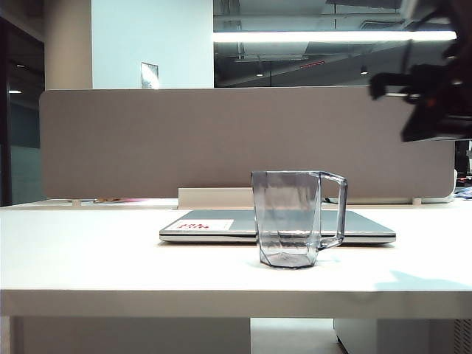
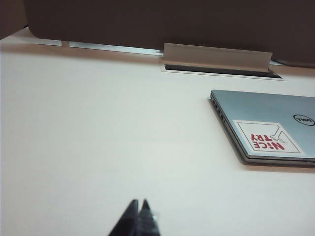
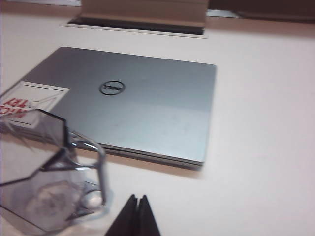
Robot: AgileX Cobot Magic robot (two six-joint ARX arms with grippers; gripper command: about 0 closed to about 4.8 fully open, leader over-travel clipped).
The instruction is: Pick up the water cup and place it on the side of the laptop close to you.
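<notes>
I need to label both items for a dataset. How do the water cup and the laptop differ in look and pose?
The water cup is see-through smoky grey; the laptop is opaque silver-grey. The cup stands upright, taller than the laptop, which lies flat and shut. The cup has a loop handle; the laptop bears a white sticker with red print. Both rest on the white table, the cup on the camera's side of the laptop.

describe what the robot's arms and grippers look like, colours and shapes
Both grippers end in thin black fingers tapering to points: the left gripper and the right gripper look alike in their wrist views. In the exterior view the right arm is a dark, boxy, blurred shape. No markings or cables can be made out.
</notes>
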